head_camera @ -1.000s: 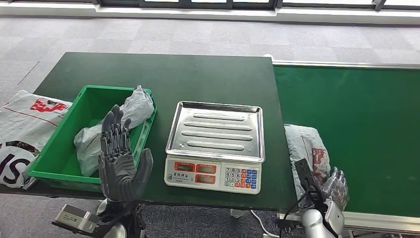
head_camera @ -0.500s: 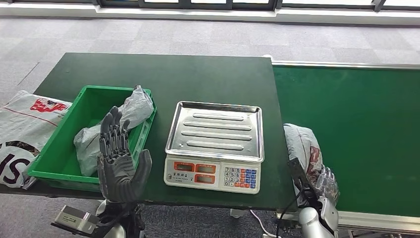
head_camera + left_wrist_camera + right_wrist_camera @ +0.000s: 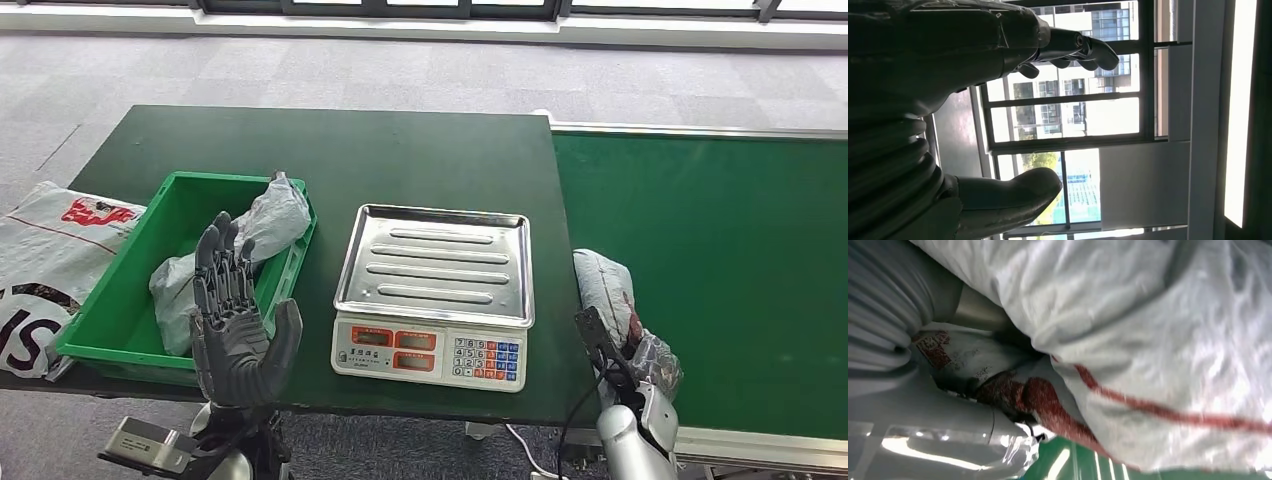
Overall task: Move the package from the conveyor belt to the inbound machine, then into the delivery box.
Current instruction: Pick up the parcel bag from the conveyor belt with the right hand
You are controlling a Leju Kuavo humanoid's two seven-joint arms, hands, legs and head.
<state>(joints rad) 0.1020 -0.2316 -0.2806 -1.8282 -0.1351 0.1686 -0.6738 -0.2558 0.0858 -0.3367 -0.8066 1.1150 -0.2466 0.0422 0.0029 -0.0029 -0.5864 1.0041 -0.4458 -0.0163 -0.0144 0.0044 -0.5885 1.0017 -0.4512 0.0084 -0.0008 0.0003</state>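
The grey plastic package (image 3: 606,288) with red print lies bunched at the near left corner of the green conveyor belt (image 3: 730,230). My right hand (image 3: 656,366) grips its near end. In the right wrist view the package (image 3: 1148,340) is pressed close against that hand (image 3: 893,340). The inbound machine is a scale with a steel tray (image 3: 436,262) and a keypad; it stands on the dark table just left of the package, and its tray is bare. The green delivery box (image 3: 128,290) sits further left. My left hand (image 3: 236,320) is raised in front of the box with its fingers spread, holding nothing (image 3: 923,75).
Two grey packages (image 3: 272,218) lie inside the green box. A white printed sack (image 3: 48,262) hangs off the table's left end. The dark table (image 3: 330,150) stretches behind the scale, and a steel rail edges the conveyor's near side.
My right hand has moved left and slightly up along the conveyor's near edge, bunching the package toward the scale. My left hand has sunk a little and drifted left.
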